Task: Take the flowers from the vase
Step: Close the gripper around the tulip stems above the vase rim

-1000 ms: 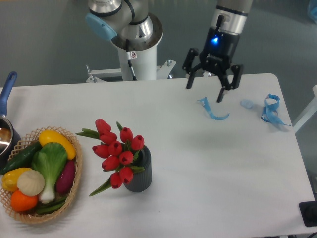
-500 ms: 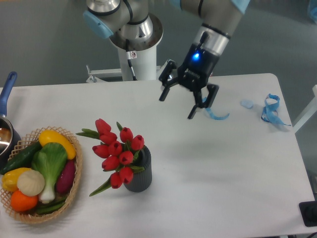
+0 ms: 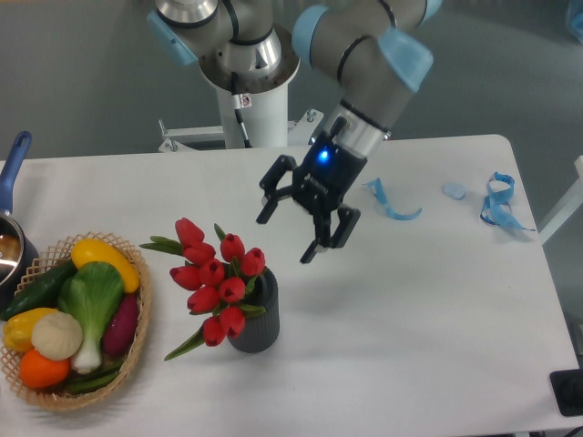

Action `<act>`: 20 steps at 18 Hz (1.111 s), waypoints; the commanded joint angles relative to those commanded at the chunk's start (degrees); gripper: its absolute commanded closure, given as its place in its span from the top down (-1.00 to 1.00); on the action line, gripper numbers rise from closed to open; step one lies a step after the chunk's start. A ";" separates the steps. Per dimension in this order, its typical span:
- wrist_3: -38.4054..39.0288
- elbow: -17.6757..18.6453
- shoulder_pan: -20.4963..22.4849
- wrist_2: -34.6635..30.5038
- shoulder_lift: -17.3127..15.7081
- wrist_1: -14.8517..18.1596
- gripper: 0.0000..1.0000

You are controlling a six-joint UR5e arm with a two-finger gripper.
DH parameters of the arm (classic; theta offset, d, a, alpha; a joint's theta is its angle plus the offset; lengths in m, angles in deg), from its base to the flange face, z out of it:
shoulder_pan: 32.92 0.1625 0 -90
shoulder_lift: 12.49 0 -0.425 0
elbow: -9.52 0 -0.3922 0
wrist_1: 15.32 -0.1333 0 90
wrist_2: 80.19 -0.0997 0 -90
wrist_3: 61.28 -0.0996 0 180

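In the vase [image 3: 254, 326], flowers [image 3: 215, 284] tilted leftward

The vase [image 3: 254, 320] stands on the table [image 3: 428, 309]. The flowers [image 3: 215, 279] are in the vase and lean to its left. The wicker basket [image 3: 137, 350] lies left of the vase, with vegetables [image 3: 89, 305] in it. The gripper [image 3: 286, 235] hangs above the table, behind the vase and slightly to its right. The ribbons [image 3: 496, 205] lie far right of the vase, behind it.
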 joint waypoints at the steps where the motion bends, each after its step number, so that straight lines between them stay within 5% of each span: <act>1: 0.44 -0.09 -0.27 0.00 0.09 -0.09 1.00; 9: 0.80 -1.05 -3.26 0.00 4.13 -3.25 1.00; 17: 4.93 -2.03 -5.55 0.09 4.75 -3.34 1.00; 18: 4.93 -2.03 -5.63 0.17 4.75 -3.43 0.83; 20: 5.02 -2.03 -5.63 0.96 4.75 -3.43 0.15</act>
